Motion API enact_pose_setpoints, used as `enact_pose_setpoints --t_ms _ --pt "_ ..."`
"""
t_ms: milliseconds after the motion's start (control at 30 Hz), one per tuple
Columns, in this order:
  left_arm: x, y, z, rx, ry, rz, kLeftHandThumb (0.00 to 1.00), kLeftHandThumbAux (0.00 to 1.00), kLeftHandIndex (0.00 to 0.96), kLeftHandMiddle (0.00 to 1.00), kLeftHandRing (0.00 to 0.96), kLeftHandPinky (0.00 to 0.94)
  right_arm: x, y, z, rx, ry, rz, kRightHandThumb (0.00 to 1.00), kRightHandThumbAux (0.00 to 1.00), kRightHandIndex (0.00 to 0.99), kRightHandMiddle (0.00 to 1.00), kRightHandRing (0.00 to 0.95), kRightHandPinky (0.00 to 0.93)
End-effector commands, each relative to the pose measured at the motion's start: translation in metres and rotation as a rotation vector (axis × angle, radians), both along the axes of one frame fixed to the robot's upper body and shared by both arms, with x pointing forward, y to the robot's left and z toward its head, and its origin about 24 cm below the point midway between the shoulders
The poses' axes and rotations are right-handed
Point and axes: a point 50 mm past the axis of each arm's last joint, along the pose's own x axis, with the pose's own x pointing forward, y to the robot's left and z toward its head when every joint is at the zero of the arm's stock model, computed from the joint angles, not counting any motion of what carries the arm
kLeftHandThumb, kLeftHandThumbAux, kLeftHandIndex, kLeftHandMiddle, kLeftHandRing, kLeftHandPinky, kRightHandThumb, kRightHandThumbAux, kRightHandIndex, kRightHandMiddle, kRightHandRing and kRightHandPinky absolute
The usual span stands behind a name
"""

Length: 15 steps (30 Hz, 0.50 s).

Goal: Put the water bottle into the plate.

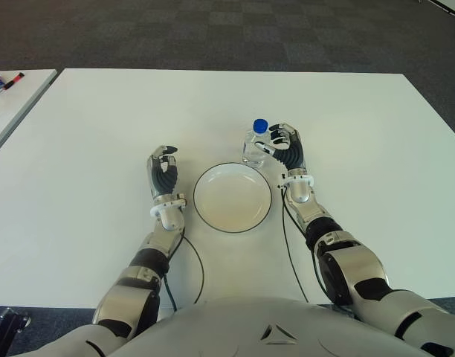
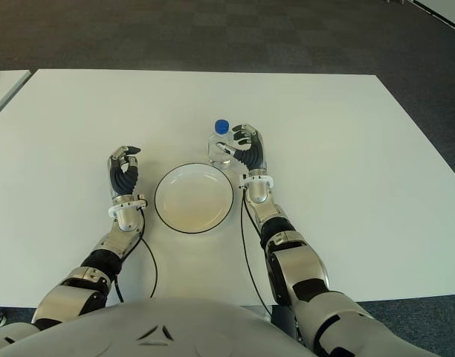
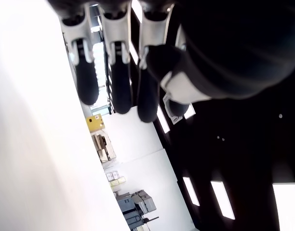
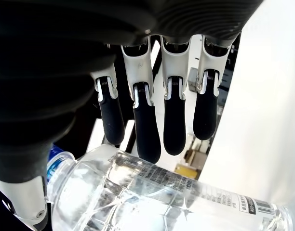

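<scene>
A clear water bottle (image 1: 254, 146) with a blue cap stands upright on the white table (image 1: 101, 126), just behind the far right rim of the white, dark-rimmed plate (image 1: 233, 198). My right hand (image 1: 284, 144) is right beside the bottle on its right, with loosely bent fingers reaching around it. In the right wrist view the bottle (image 4: 157, 197) lies between the thumb and the four fingers (image 4: 174, 130), which are not clamped on it. My left hand (image 1: 164, 166) shows left of the plate, its fingers (image 3: 113, 82) relaxed and holding nothing.
A second table (image 1: 12, 104) stands at the far left with small red and blue items (image 1: 4, 80) on it. Thin cables (image 1: 198, 268) run from both wrists toward my body. Dark carpet lies beyond the table's far edge.
</scene>
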Motion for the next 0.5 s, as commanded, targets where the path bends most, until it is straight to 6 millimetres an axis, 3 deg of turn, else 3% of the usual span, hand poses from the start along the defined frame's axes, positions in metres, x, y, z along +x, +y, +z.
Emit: enact_pose_setpoints --t_ms 33,500 --pt "-0.0061 0.0003 -0.008 0.003 0.038 -0.003 0.84 0.673 0.46 0.418 0.36 0.39 -0.0025 0.0001 0.0001 0.01 -0.017 0.001 0.945 0.667 0.379 0.529 0.433 0.438" --pt "-0.0059 0.0004 -0.0082 0.031 0.04 0.007 0.84 0.672 0.462 0.419 0.37 0.39 -0.0028 0.0003 0.0023 0.039 -0.029 0.019 0.945 0.667 0.38 0.526 0.431 0.426"
